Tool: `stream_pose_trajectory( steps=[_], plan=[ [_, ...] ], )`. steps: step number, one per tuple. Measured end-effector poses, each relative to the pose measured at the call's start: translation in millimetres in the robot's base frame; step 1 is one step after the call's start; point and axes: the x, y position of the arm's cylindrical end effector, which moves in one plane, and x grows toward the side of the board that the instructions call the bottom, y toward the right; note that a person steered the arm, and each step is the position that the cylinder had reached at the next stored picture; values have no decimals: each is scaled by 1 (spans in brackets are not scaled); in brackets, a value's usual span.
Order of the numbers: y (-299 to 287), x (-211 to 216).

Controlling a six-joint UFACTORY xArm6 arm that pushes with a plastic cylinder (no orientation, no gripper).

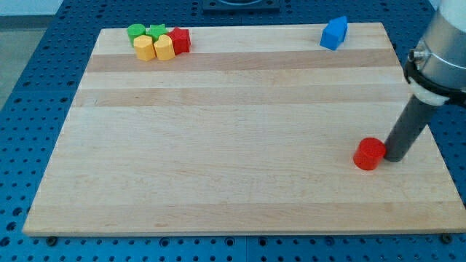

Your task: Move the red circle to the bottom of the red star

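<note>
The red circle (369, 153) lies on the wooden board near the view's right, below the middle. My tip (394, 158) rests on the board right against the circle's right side. The red star (180, 40) sits far away at the view's top left, at the right end of a tight cluster of blocks.
In that cluster are a green circle (135, 32), a green star-like block (156, 31) and two yellow blocks (144, 49) (164, 48). Two blue blocks (334, 33) stand together at the top right. The board's right edge (429, 138) is close to my tip.
</note>
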Motion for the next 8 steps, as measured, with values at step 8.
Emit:
stream_pose_trajectory(
  steps=[8],
  plan=[
    [-91,-27]
  ],
)
